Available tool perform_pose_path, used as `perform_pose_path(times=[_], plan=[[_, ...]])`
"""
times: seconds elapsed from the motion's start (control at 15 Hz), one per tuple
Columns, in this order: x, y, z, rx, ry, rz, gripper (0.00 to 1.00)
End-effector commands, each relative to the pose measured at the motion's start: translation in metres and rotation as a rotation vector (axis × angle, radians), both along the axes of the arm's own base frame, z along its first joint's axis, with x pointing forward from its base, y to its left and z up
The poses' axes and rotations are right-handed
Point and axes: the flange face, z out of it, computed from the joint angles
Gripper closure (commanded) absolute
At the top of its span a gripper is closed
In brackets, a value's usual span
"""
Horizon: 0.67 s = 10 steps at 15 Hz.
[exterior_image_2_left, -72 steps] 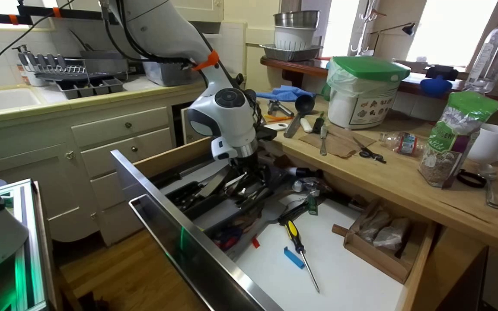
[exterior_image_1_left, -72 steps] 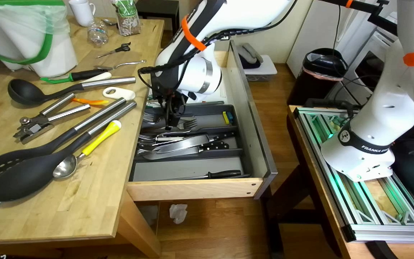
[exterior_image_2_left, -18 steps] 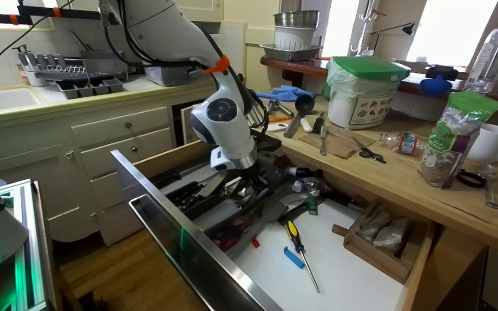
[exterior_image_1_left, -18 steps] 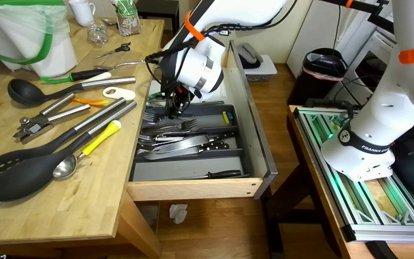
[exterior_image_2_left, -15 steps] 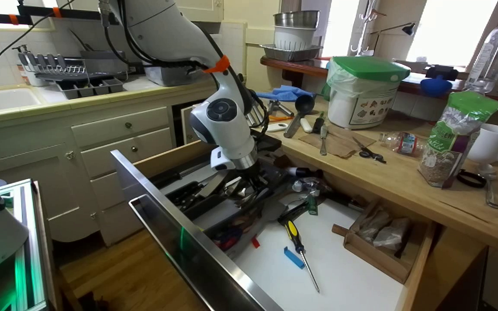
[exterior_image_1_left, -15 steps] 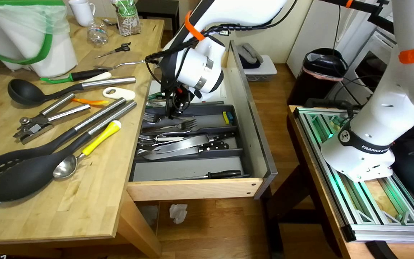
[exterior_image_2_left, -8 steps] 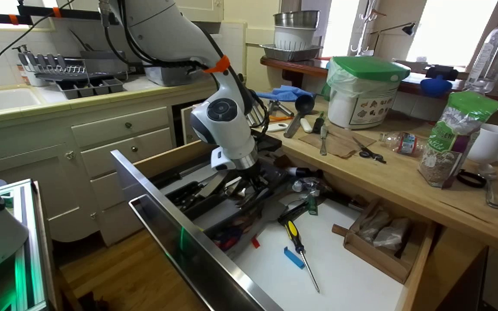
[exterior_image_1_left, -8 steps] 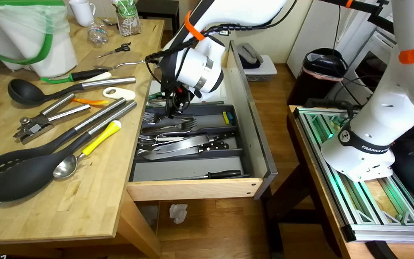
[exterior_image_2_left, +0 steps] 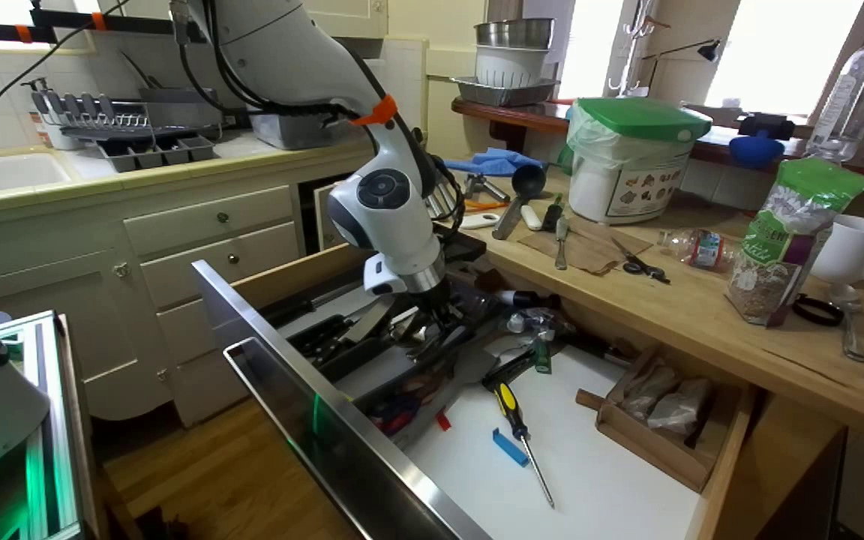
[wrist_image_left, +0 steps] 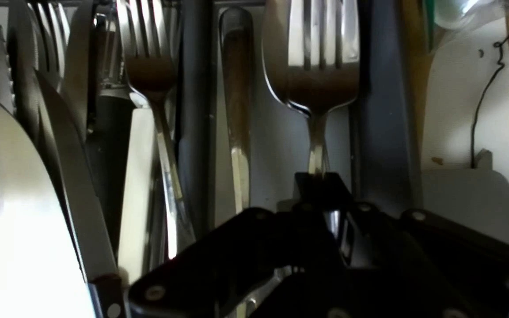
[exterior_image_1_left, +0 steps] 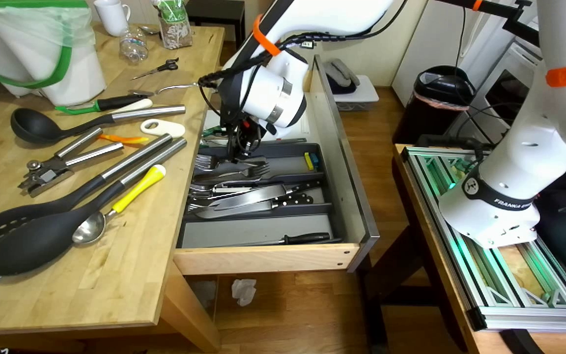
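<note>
Fork [wrist_image_left: 320, 88] — shiny, silv. — w/ 4 tines

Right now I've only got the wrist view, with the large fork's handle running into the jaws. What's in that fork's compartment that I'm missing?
Observer: Besides your large fork, an exterior view shows a small yellow-and-blue thing in that compartment, near the drawer front; it's too small to identify.
Operator: Okay, and past the knives on the left of my picture?
Observer: An exterior view shows a black-handled tool lying in the next compartment of the tray.
Operator: And off to the right, beyond the tray's edge, anything out of my frame?
Observer: Yes, in an exterior view a screwdriver lies on the white drawer floor beside a small blue strip.
</note>
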Motion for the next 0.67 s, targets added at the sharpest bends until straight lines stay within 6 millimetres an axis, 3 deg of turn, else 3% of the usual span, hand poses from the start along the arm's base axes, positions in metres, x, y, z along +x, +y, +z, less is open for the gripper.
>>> perform_pose_path(times=[0.0, 0.6], plan=[[-0.0074, 0.0142, 0.003, -0.014, 0.005, 0.028, 0.97], [-0.0128, 0.0207, 0.0096, -0.017, -0.004, 0.047, 0.97]])
